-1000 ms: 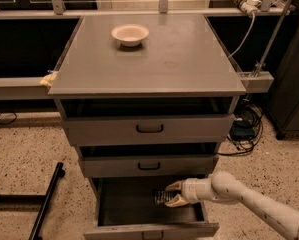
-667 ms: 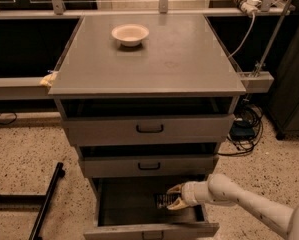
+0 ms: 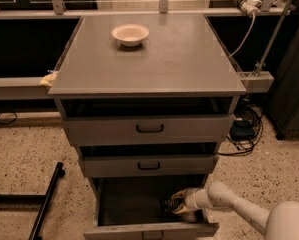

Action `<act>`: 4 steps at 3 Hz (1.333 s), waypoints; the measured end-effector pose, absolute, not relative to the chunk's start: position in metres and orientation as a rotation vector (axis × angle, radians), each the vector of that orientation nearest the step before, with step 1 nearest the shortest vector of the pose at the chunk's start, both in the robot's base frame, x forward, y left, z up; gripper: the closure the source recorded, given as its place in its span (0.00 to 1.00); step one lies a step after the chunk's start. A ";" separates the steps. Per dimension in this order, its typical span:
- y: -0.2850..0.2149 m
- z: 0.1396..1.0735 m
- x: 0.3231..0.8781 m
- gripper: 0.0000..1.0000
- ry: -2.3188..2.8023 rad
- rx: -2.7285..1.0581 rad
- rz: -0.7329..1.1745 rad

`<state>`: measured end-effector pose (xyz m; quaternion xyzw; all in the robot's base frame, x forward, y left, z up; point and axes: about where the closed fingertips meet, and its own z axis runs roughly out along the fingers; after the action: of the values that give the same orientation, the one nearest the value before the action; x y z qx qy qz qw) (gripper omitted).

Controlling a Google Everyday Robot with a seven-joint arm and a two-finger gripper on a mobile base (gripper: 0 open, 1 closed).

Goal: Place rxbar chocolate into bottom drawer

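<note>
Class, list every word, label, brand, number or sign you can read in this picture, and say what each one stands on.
No text here can be read.
rxbar chocolate, at the tool inside the open bottom drawer: any lettering on the dark wrapper is too small to read.
bowl and cabinet top: no lettering visible.

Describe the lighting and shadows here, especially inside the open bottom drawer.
Camera view: dim warm light reaches the flat grey cabinet top, where the round cream bowl casts a faint shadow; the deep grey bottom drawer lies shaded, so the small black wrapped bar nearly merges with its dark floor, held in the claw, inside at the right.
</note>
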<state>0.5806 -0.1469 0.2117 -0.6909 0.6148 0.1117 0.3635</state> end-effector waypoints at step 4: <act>-0.160 0.184 0.604 0.34 1.572 -1.749 0.263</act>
<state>0.6036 -0.1596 0.1836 -0.6843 0.6150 0.1031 0.3779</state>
